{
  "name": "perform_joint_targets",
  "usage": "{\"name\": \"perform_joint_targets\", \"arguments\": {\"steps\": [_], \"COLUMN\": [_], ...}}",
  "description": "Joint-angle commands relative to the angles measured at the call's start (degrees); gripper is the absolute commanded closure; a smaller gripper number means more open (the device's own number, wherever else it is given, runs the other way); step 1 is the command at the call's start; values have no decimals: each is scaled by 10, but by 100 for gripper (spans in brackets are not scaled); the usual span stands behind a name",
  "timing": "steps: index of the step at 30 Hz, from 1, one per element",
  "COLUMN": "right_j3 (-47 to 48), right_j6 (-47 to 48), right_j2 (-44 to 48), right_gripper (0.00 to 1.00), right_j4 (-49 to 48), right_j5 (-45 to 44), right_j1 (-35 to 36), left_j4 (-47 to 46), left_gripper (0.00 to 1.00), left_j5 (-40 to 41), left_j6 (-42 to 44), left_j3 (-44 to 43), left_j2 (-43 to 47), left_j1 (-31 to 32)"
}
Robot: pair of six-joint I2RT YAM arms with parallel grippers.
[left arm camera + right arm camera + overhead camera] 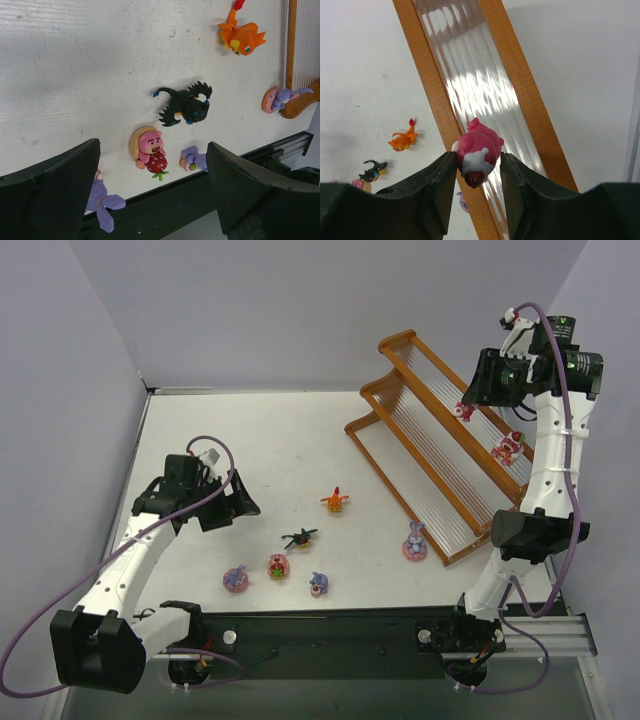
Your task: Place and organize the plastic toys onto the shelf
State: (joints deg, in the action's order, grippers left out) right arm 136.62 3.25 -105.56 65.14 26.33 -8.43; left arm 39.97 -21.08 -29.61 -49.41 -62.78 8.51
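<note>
Toys are in two places: some on the shelf (400, 416) and some on the white counter (230, 430). The shelf is orange-brown with three steps. It stands at the far right of the counter.

The right pincer (470, 403) is up over the higher steps. It is grasping a pink toy (479, 147), with one finger touching each side. The pink toy sits right above the brown rim between two steps. I cannot tell if it rests on the shelf. A red-pink toy (508, 447) is on a higher step too, a bit nearer to the arms. I cannot tell which step.

Six toys are on the counter. An orange toy (335, 501) is out in the middle. A black winged toy (299, 537) is near it, closer to the arms. Closest to the arms, in a row, are a left purple toy (236, 579), a pink bear toy (278, 566) with a strawberry, and a small purple toy (319, 584). They are near each other but do not touch. A purple toy on a pink base (415, 543) stands just beside the low front rim of the shelf.

The left pincer (232, 503) is released, with its fingers spread wide apart. It hangs above the counter on the left, well apart from the shelf. Its own camera looks down on the black winged toy and the pink bear toy.
</note>
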Motion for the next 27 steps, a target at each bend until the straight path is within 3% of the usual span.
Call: {"name": "perform_joint_targets", "arguments": {"steps": [1, 12, 20, 24, 27], "right_j3": [15, 19, 20, -8, -71], "right_j6": [-4, -25, -50, -53, -38], "right_j2": [-3, 11, 42, 107, 164], "right_gripper": [60, 54, 52, 51, 50], "right_j4": [4, -36, -72, -110, -143], "right_j5": [-15, -35, -2, -3, -28], "right_j1": [4, 3, 10, 52, 144], "left_j4": [-19, -16, -10, -7, -6], "left_gripper": [3, 3, 3, 3, 3], "left_j5": [-9, -7, 1, 5, 7], "left_j6": [-5, -5, -1, 1, 1], "left_j3": [0, -1, -6, -10, -9], "left_j2": [13, 20, 27, 29, 31], "left_j1": [-3, -3, -3, -3, -3]}}
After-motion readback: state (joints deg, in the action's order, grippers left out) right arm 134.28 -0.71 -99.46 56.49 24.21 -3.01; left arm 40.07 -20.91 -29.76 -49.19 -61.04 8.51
